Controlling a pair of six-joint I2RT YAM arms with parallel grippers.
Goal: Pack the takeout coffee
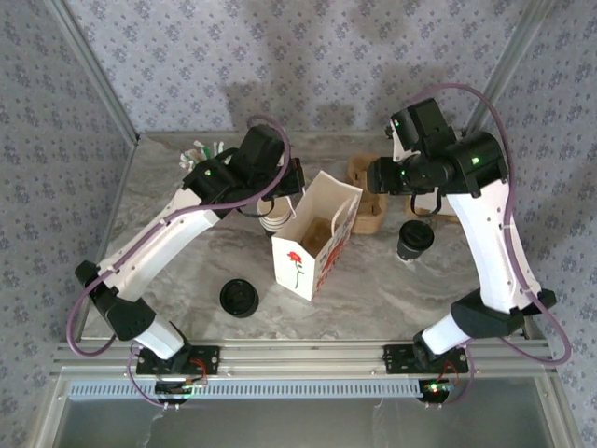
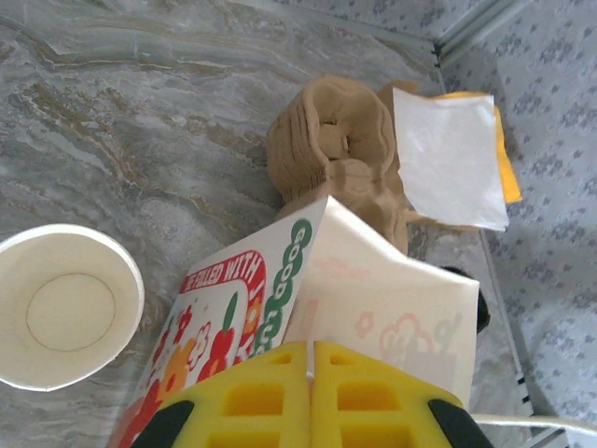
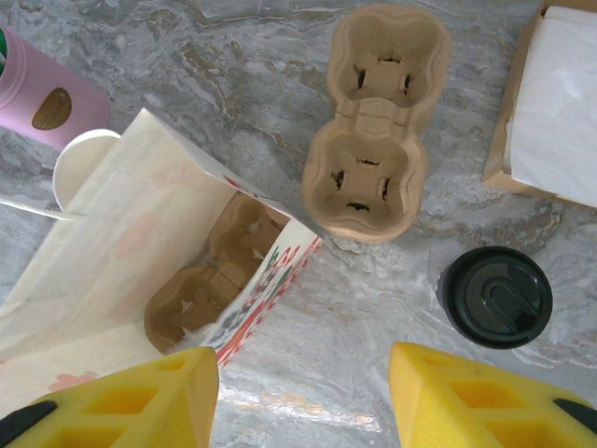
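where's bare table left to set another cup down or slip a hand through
Widest bare table: the near strip between bag, coffee and right arm base. Smaller patch between loose lid and near edge. Crowded: carrier and coffee right of the bag, cups tight on its left.

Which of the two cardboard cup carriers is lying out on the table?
The empty carrier near the takeout coffee, flat on the table; the other carrier sits inside the open paper bag.
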